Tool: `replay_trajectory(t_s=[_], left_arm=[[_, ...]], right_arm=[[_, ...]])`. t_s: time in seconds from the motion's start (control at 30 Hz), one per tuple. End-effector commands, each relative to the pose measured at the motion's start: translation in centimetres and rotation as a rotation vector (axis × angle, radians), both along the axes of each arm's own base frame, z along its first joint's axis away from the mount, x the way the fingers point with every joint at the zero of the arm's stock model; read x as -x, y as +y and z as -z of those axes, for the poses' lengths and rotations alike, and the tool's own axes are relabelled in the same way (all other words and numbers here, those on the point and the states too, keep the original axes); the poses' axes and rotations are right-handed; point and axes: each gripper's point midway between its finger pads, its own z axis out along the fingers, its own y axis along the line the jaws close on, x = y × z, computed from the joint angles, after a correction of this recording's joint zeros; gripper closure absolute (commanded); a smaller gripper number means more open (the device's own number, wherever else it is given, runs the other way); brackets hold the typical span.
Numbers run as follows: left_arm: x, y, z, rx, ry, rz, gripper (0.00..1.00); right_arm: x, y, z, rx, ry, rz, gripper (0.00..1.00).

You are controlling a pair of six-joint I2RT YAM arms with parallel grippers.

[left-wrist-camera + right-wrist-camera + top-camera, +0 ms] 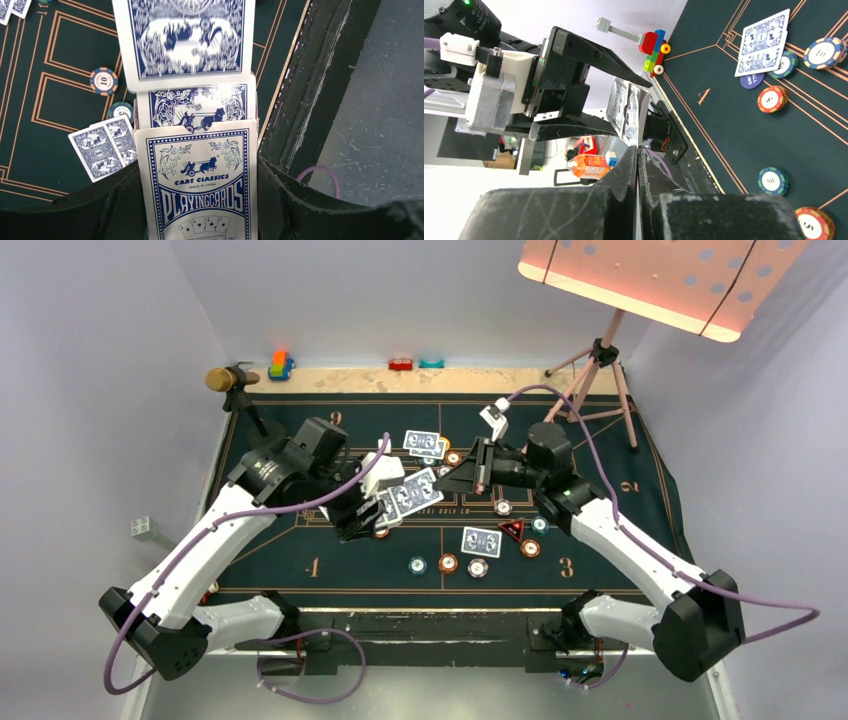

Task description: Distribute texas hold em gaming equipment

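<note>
Where right pincer (638, 148) clamps, card (621, 110) lies pinched.

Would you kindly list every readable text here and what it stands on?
"CART CLASSICS": card box.
"MADE IN CHINA": same box.
"PLAYINGCARDS": same box.
"10": blue-orange chip.
"50": teal chip.
"9", "3", "2": mat.
"ALL", "IND": dark blue disc, partly covered.
Mat's centre print: too small.

Two arms (220, 530), one microphone (219, 379), one triangle marker (512, 530), one card box (200, 195), two card pairs (425, 443) lying flat
</note>
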Motion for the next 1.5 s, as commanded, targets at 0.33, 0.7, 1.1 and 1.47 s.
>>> replay_trajectory(t_s=[0.33,0.7,1.1,1.47], left_arm=[[-0.1,-0.2,-0.8,0.036,-0.032,0.000,1.00],[0.1,-0.3,-1.0,0.044,-0.026,0.008,1.00],[0.2,-0.3,-1.1,0.043,-0.020,0.011,1.00],[0.1,-0.6,-1.1,0.050,-0.015,0.014,1.00]], right_arm=[[-0.5,-9.0,5.5,0.123,0.128,0.232,1.00],[-1.4,-15.4,16.3,0.442,0.273,0.527,1.00],[-1.9,-17.0,21.0,0.536,0.336,0.617,1.00],[0.2,-19.9,19.7,0.705,0.343,0.673,0.50]])
